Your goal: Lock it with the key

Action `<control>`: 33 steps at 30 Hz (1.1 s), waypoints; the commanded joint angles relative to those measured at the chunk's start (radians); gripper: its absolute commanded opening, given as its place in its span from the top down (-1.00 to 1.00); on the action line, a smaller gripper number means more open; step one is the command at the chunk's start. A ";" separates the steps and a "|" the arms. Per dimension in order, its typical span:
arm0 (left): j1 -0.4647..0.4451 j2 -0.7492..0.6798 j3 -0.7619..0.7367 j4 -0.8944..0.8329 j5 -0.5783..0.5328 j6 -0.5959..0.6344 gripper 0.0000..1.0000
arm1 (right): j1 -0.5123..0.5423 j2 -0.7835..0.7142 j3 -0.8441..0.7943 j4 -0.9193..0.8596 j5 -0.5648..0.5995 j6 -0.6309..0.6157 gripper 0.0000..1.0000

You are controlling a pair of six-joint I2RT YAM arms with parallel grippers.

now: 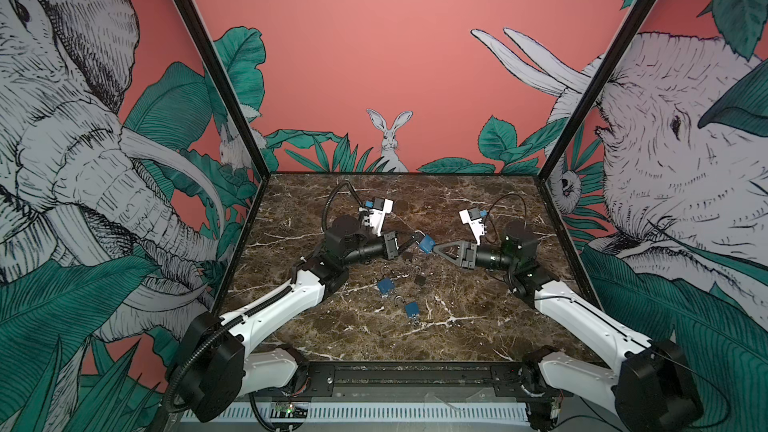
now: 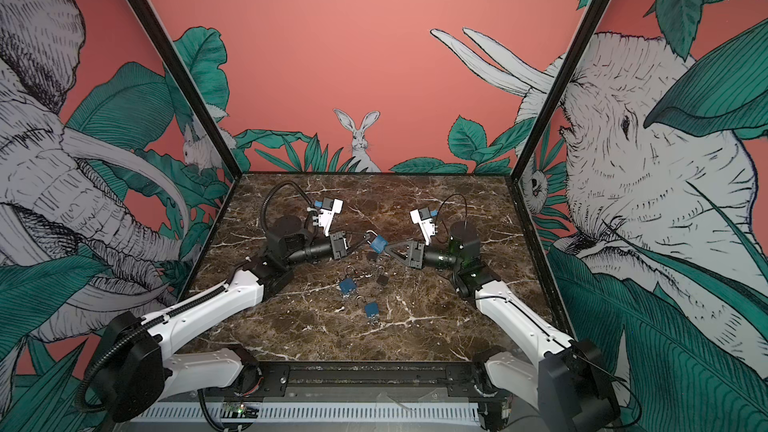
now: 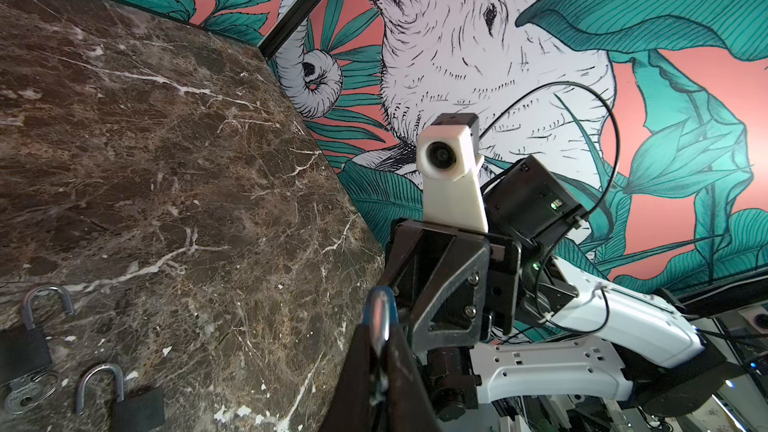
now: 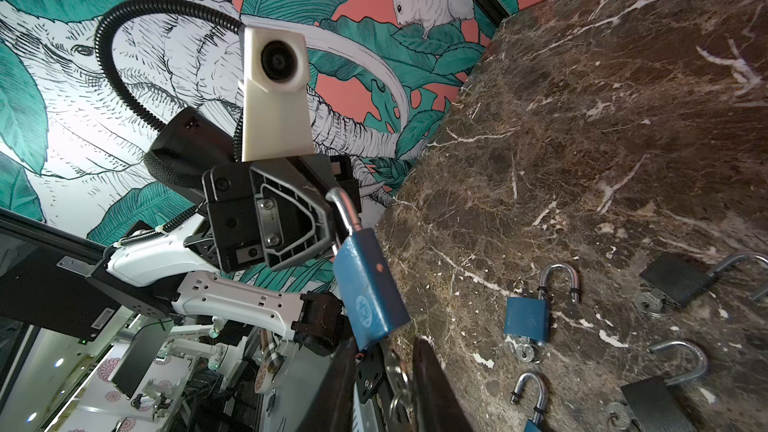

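A blue padlock (image 1: 427, 243) (image 2: 378, 244) (image 4: 370, 288) hangs above the table's middle, between the two arms. My left gripper (image 1: 415, 237) (image 2: 368, 237) (image 3: 380, 338) is shut on its silver shackle (image 3: 380, 317) (image 4: 347, 211). The key (image 4: 395, 367) sticks out of the lock's bottom, with a ring (image 4: 397, 403) hanging from it. My right gripper (image 1: 436, 248) (image 2: 388, 248) (image 4: 382, 344) stands at the lock's bottom. Its fingers are close on either side of the key, and a narrow gap shows on one side.
Below the grippers, loose padlocks with open shackles lie on the marble table (image 1: 478, 326): two blue ones (image 1: 385, 285) (image 1: 411, 309) and two black ones (image 1: 419, 280) (image 1: 407, 255). In the right wrist view a blue padlock (image 4: 527, 317) and a black padlock (image 4: 673, 280) lie near the held lock.
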 commanded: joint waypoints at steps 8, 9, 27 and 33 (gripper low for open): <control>0.007 -0.017 0.028 0.054 -0.060 -0.008 1.00 | 0.014 0.010 -0.011 0.067 -0.038 0.011 0.59; 0.006 -0.017 0.027 0.053 -0.063 -0.008 1.00 | 0.014 0.010 -0.012 0.068 -0.038 0.011 0.62; 0.076 -0.066 0.015 0.071 -0.070 -0.032 1.00 | 0.016 0.010 -0.050 0.092 -0.046 0.048 1.00; 0.137 -0.112 0.018 0.055 -0.029 -0.046 1.00 | 0.012 -0.004 -0.085 0.148 -0.037 0.088 1.00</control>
